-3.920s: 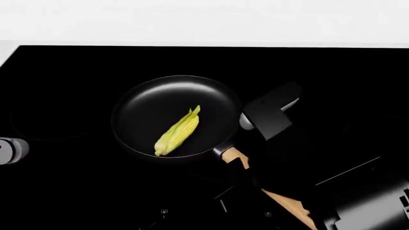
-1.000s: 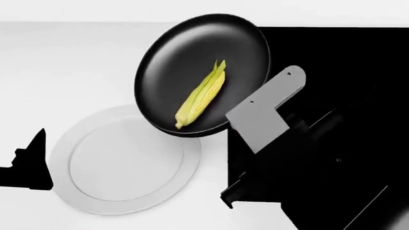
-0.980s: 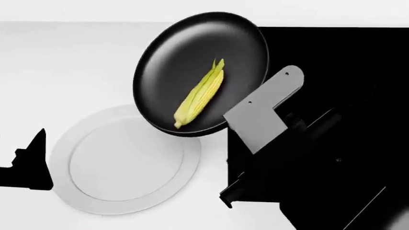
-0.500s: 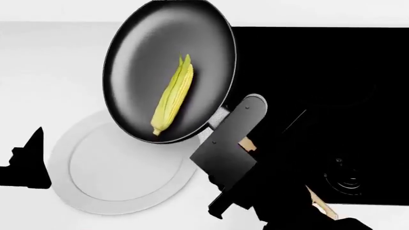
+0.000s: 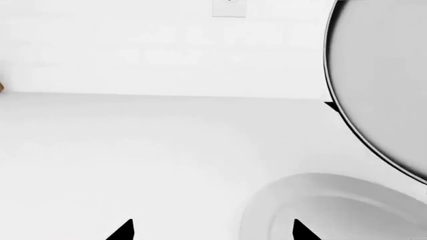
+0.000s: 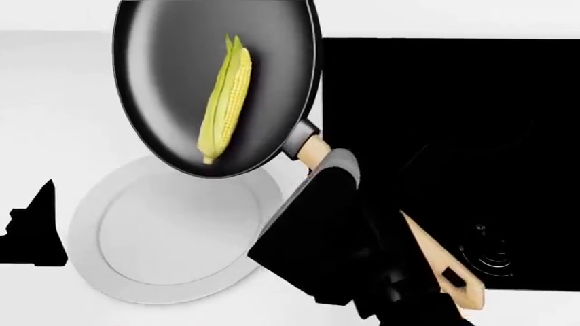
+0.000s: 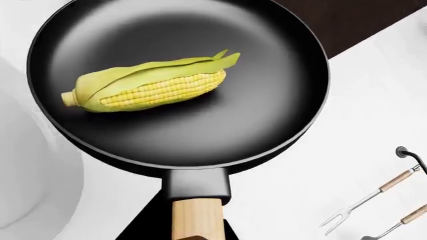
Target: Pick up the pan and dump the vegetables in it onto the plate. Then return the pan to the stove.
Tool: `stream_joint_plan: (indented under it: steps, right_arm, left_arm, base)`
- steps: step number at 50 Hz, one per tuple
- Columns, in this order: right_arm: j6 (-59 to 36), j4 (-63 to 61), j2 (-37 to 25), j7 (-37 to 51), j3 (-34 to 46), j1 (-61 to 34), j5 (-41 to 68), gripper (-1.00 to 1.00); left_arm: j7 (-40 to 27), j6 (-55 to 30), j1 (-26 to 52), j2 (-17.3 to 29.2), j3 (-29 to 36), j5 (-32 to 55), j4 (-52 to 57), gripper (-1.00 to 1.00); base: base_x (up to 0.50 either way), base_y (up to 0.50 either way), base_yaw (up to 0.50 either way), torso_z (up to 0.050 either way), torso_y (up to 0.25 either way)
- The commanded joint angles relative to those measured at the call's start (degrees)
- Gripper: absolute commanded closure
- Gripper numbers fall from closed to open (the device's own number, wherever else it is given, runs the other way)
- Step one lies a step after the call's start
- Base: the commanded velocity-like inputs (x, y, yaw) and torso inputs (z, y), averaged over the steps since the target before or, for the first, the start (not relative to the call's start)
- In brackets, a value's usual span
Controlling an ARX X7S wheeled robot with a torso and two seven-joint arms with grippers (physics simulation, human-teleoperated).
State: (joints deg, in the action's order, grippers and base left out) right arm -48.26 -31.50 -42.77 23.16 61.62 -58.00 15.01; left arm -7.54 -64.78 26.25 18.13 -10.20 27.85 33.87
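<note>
The pan point(image 6: 217, 81) is held in the air by the right gripper point(image 6: 337, 178), which is clamped around the wooden handle close to the black collar where handle meets bowl; the free end of the handle, with its hole, is seen sticking out behind the gripper body in the head view. The right arm is stretched forward and toward the robot's left, so that the bowl is carried off the stove point(image 6: 453, 136) and hangs above the white counter point(image 6: 54, 102), its near rim overlapping the far edge of the plate point(image 6: 172, 238). The pan is tipped, its open face turned partly toward the head camera. The corn point(image 6: 225, 98) lies inside the bowl, lengthwise, with its stem end toward the lower rim and the husk tips pointing to the far rim. The left gripper point(image 6: 37, 231) is seen only as a dark silhouette just beside the plate's left edge; two dark fingertips point(image 5: 123, 231) stand well apart in its wrist view, nothing between them. A fork and another utensil point(image 7: 373, 200) hang near a hook in the right wrist view.
</note>
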Motion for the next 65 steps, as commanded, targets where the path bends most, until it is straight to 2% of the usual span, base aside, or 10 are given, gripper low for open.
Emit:
stream_joint_plan:
  steps: [1,10,14,19,28,30,57,61,63,65]
  right_arm:
    - [-0.6,-2.3,0.3,3.4,1.4,-3.1,-18.2,1.0]
    - [-4.7,-0.9,0.9,2.4,8.4,-4.4,-24.0,1.0]
    - [-7.6,0.8,1.4,1.4,17.2,-6.5,-31.6,1.0]
    - [-10.4,0.8,2.2,1.4,20.9,-7.9,-36.1,1.0]
    - [-9.7,-0.1,2.3,2.5,17.6,-7.0,-34.2,1.0]
    - [-8.7,-0.3,2.5,3.1,14.1,-5.4,-31.1,1.0]
    - [-13.4,-5.2,2.1,5.1,12.9,-5.6,-35.0,1.0]
    - [-13.3,-6.2,2.2,5.5,7.3,-3.6,-31.1,1.0]
    - [-11.9,-7.1,2.8,5.5,-3.1,0.2,-23.4,1.0]
    - [-9.0,-6.9,6.9,2.3,-20.3,9.2,-6.2,1.0]
  left_arm:
    - [0.8,0.4,0.3,-1.5,-1.6,-0.3,-0.6,-1.0]
    - [0.7,0.1,0.3,-1.5,-2.5,0.5,-0.3,-1.0]
    - [0.7,-0.5,0.4,-1.5,-2.9,1.0,0.2,-1.0]
    - [0.4,-0.4,0.5,-1.7,-2.7,1.2,0.2,-1.0]
    - [0.2,-0.5,0.5,-1.7,-2.4,1.4,0.2,-1.0]
    - [0.2,-0.6,0.5,-1.6,-2.5,1.6,0.3,-1.0]
    - [-0.5,-0.8,0.0,-2.2,-2.9,3.1,1.2,-1.0]
    - [-0.8,-1.2,0.4,-2.3,-2.8,3.3,1.3,-1.0]
    - [-0.9,-1.6,0.5,-2.2,-3.0,3.6,1.7,-1.0]
    - [-0.8,-1.8,0.6,-1.9,-3.1,3.8,1.8,-1.0]
  base:
    - [0.0,0.0,0.0,0.0,0.0]
    - [0.0,0.0,0.0,0.0,0.002]
    - [0.0,0.0,0.0,0.003,0.003]
    - [0.0,0.0,0.0,0.0,0.002]
    - [0.0,0.0,0.0,0.001,0.002]
    - [0.0,0.0,0.0,0.0,0.005]
    - [0.0,0.0,0.0,0.001,0.002]
    - [0.0,0.0,0.0,0.0,0.003]
    - [0.0,0.0,0.0,0.0,0.0]
    - [0.0,0.0,0.0,0.005,0.0]
